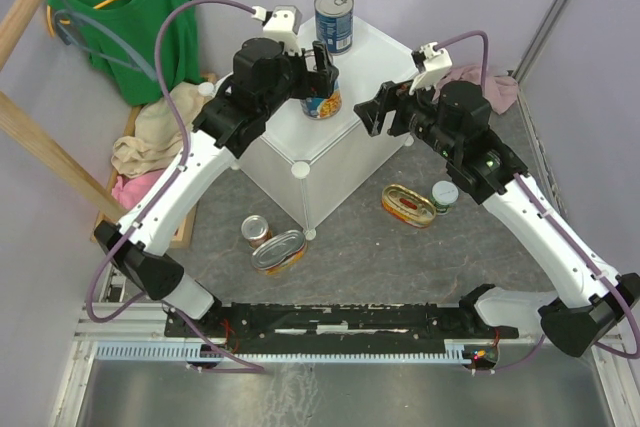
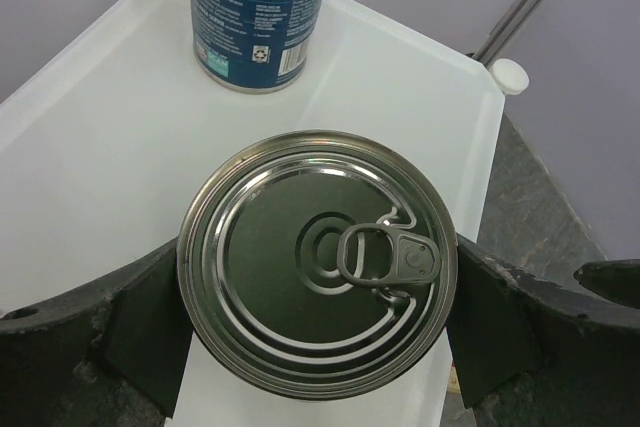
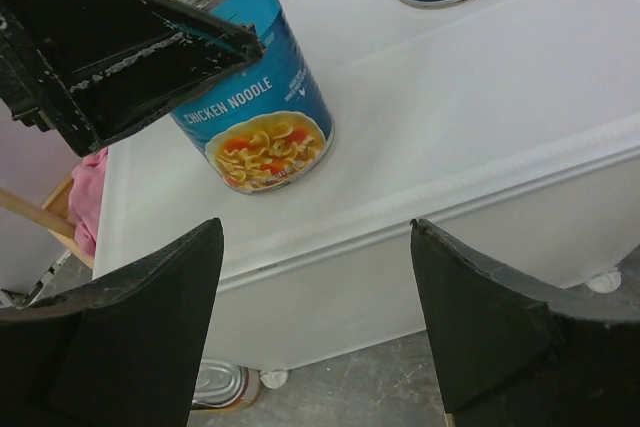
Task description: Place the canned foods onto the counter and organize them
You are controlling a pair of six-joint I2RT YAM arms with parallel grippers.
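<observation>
The white cube counter [image 1: 372,55] stands in the middle. A tall blue-labelled can [image 1: 334,19] stands at its back. My left gripper [image 1: 322,87] is shut on a second blue can [image 2: 317,262], the chicken noodle one [image 3: 262,112], at the counter's top near the front corner; both fingers [image 2: 150,332] press its sides. My right gripper [image 3: 317,237] is open and empty, facing the counter's front edge [image 3: 450,187]. On the floor lie two oval tins [image 1: 408,204] [image 1: 279,252], a small green-white can [image 1: 445,195] and a small orange-red can [image 1: 256,231].
A wooden clothes rack [image 1: 30,7] with a green top on a hanger [image 1: 140,22] stands at the far left, with a pile of clothes [image 1: 150,137] under it. Pink cloth [image 1: 482,82] lies behind the right arm. A black rail [image 1: 330,322] runs along the near edge.
</observation>
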